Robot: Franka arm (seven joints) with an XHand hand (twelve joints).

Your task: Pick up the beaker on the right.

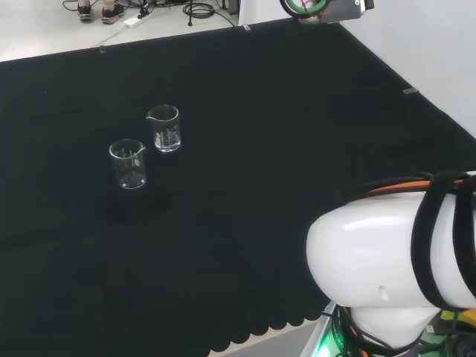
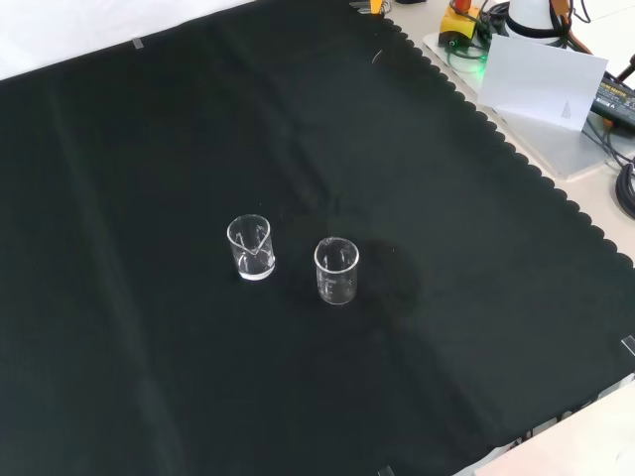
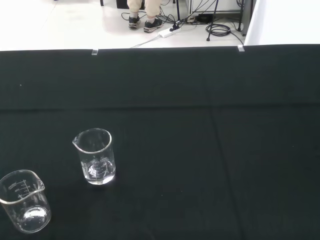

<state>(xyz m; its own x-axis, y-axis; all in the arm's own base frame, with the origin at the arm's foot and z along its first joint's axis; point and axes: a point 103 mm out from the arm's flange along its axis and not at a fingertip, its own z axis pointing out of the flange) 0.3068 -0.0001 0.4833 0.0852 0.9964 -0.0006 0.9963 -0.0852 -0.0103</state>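
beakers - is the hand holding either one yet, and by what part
Nothing is held. Both beakers stand free on the black cloth: the right beaker and the left beaker, as the head view shows them.

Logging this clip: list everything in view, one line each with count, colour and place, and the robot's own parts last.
beakers: two, clear glass, upright and apart on the cloth; in the head view one stands to the right of and behind the other
cloth: one, black, covering the bench
white card: one, off the cloth's edge at the front view's upper right
cables and power strip: dark cables, white strip, on the floor beyond the bench
arm link: one, white with black straps, head view's lower right
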